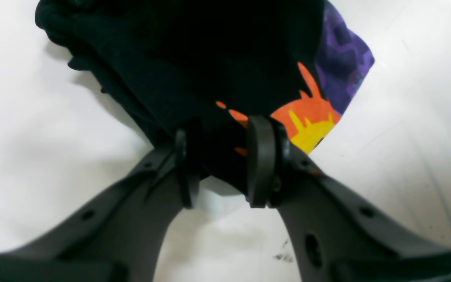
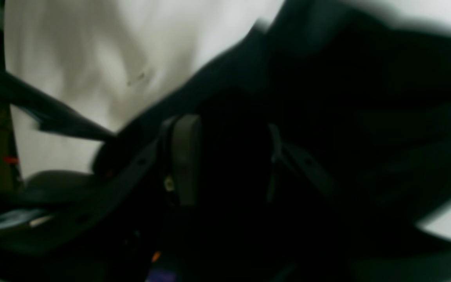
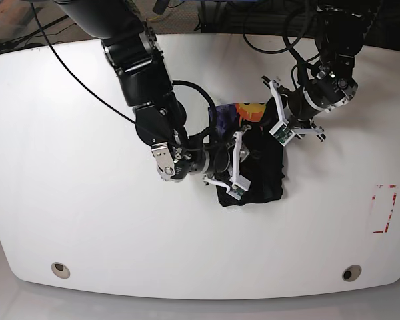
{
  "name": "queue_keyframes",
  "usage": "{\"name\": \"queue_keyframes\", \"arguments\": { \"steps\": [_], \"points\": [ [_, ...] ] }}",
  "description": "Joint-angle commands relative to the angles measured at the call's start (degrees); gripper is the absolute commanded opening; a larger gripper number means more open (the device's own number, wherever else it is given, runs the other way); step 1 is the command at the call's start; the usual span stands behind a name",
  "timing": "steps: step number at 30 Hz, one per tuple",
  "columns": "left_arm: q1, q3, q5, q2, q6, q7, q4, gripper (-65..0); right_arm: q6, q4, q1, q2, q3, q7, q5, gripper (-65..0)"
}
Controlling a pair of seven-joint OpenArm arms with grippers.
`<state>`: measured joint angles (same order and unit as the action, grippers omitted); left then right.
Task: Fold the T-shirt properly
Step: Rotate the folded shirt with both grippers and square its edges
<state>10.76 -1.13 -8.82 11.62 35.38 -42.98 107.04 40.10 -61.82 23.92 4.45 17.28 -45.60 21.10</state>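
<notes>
Base view shows the white counter (image 3: 87,220) with the T-shirt (image 3: 257,180) bunched small at its middle, mid-fold. Left end effector (image 1: 221,164) pinches its printed edge; right end effector (image 2: 229,164) grips black cloth. Next likely: draw the edges across together, then flatten.

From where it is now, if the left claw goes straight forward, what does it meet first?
The left claw already has the T-shirt between its jaws, so it would push into more black cloth; depth beyond that is unclear.
</notes>
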Motion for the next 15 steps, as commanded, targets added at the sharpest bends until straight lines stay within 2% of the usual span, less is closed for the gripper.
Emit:
{"name": "queue_keyframes", "arguments": {
  "steps": [1,7,15],
  "points": [
    [-0.4,0.2,-0.2,0.6,-0.1,0.9,-2.5,-47.9,-0.1,2.9,2.6,-2.5,-0.4,3.6,-1.3,-44.4],
    [-0.8,0.1,-0.5,1.3,0.0,1.2,-12.6,-47.9,-0.1,6.6,4.1,-6.8,-0.4,6.2,2.4,-44.4],
    [-1.1,0.0,-0.5,1.2,0.0,1.2,-14.9,-47.9,-0.1,5.3,5.5,-10.7,-0.3,5.8,11.7,-44.4]
  ]
}}
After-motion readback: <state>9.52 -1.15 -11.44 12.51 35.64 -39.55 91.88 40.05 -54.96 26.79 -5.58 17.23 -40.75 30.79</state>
